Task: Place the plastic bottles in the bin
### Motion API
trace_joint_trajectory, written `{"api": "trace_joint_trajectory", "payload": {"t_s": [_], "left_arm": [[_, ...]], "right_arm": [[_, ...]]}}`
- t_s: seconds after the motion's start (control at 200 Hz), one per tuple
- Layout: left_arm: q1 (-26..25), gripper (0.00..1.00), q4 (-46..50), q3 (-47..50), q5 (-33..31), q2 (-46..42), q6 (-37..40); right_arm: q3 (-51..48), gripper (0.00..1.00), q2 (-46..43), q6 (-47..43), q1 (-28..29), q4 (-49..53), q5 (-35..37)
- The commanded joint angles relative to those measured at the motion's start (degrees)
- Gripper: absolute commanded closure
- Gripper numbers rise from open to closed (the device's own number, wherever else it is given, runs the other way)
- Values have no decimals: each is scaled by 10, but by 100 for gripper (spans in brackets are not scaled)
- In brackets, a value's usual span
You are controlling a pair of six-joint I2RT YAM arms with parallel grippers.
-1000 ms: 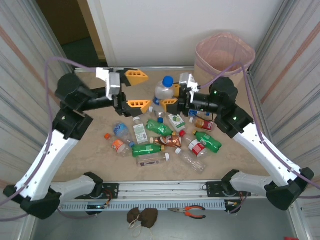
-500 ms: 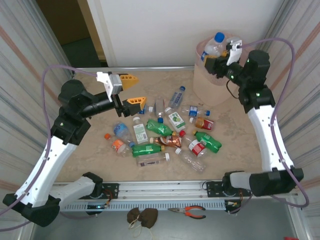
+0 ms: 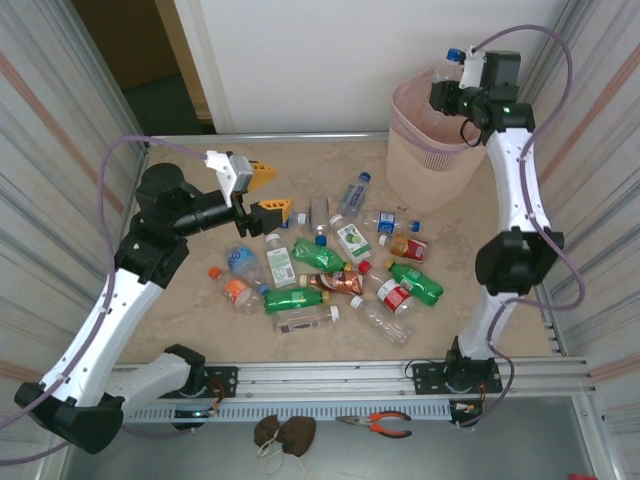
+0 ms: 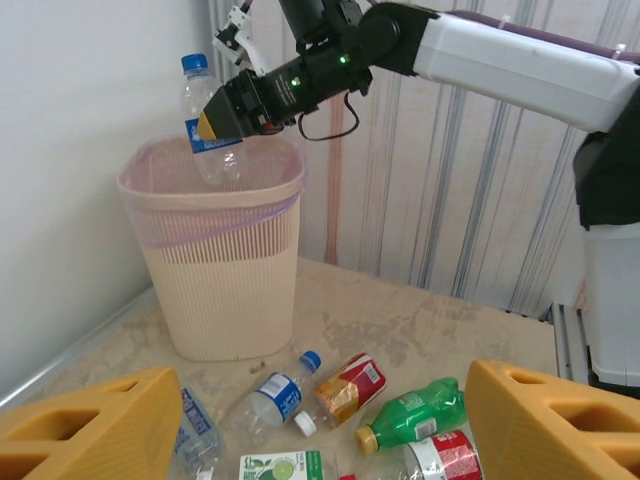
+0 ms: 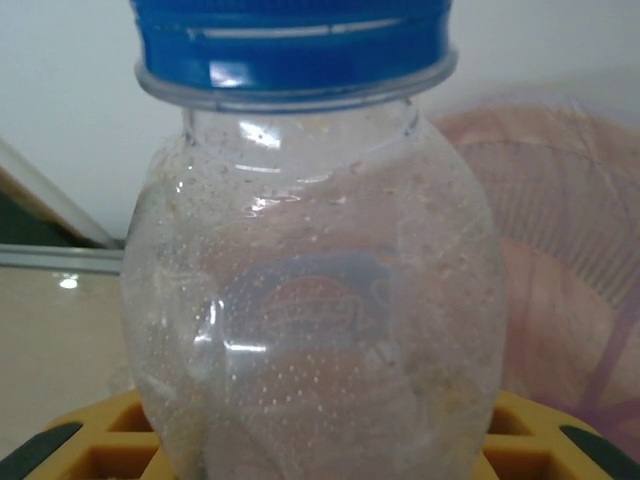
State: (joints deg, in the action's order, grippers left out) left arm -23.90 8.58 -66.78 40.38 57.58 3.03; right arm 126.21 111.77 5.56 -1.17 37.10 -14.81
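Over the bin's (image 3: 430,150) open mouth my right gripper (image 3: 447,96) is shut on a clear plastic bottle (image 3: 446,70) with a blue cap, held upright. From the left wrist, that bottle (image 4: 205,110) hangs just above the pink-lined rim of the bin (image 4: 225,270). In the right wrist view the bottle (image 5: 310,300) stands between the yellow fingers (image 5: 100,445), with the bin's bag (image 5: 565,250) behind it. Several more plastic bottles (image 3: 330,270) lie in a heap mid-table. My left gripper (image 3: 270,192) is open and empty, left of the heap and above the table.
Corrugated panels wall in both sides of the table, with a white wall behind the bin. Orange-handled pliers (image 3: 375,424) and a brown bundle (image 3: 283,432) lie below the front rail. Bottles (image 4: 400,415) lie on the table.
My right arm has swung across from the table's middle to above the bin, carrying the blue-capped bottle. My left gripper has drawn back slightly and stayed about as open.
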Motion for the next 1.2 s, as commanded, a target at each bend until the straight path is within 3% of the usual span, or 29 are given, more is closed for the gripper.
{"api": "trace_joint_trajectory", "payload": {"t_s": [0.0,0.14,0.601,1.192], "left_arm": [[13,26,-12,16,5,3,-2],[26,27,-27,38,12,14,-3],[46,29,-46,82,12,39,-8],[46,31,-98,77,42,89,-35]], "right_arm": [[122,62,78,5,-1,143,51],[223,63,163,22,0,200,58],[219,63,248,24,12,211,74],[168,62,183,-17,-32,375,200]]}}
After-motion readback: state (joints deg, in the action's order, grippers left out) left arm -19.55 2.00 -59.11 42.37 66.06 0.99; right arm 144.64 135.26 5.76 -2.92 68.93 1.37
